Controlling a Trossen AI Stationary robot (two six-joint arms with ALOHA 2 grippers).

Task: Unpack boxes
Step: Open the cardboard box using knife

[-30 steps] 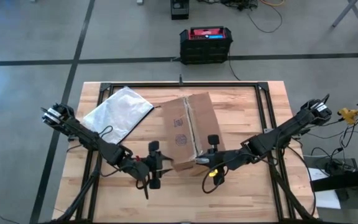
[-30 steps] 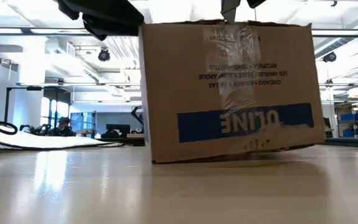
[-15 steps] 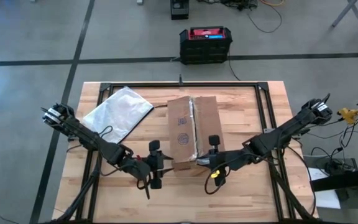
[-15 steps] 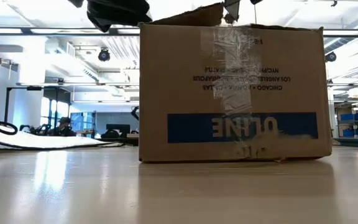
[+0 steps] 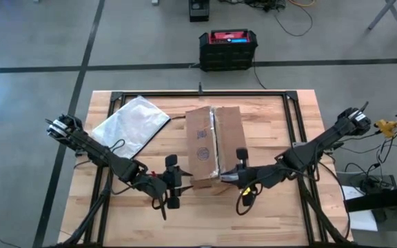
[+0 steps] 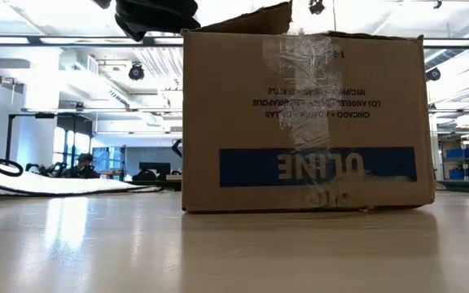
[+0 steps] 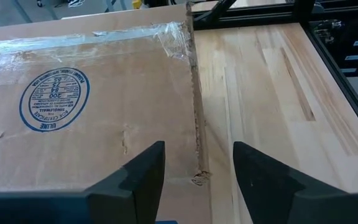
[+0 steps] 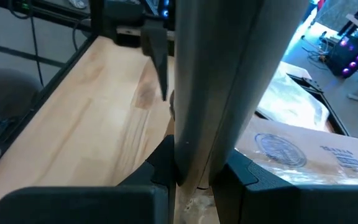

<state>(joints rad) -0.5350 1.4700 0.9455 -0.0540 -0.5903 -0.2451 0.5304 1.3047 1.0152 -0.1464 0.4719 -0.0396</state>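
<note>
1. Sitting flat in the middle of the pale wooden table (image 5: pixel 267 124) is the brown cardboard box with the blue ULINE label (image 5: pixel 212 145). The label reads upside down in the low view, so the box looks turned over, probably to put the taped seam on top where the arms can get at it.

2. The right gripper (image 5: pixel 227 178) is at the near edge of the box. Its two dark fingers (image 8: pixel 160 165) are pressed close together on a grey tool. That looks like a grip on a cutting tool (image 8: pixel 194 93), most likely so the box can be cut open.

3. In the low view one flap corner (image 6: pixel 259 18) already sticks up above the box top. This fits with the flap being a little loose.

4. The left gripper (image 5: pixel 176 180) waits at the near left corner of the box. Its fingers (image 7: pixel 143 171) are partly open and hold nothing. One finger is over the box top and the other is over the bare table, so the box edge lies between them. It seems ready to steady the box or grab that edge.

5. A silvery-white bag (image 5: pixel 129 125) lies flat on the table to the left of the box, apart from it, out of the way.

6. A black and red case (image 5: pixel 227 48) stands on the floor beyond the table.
</note>
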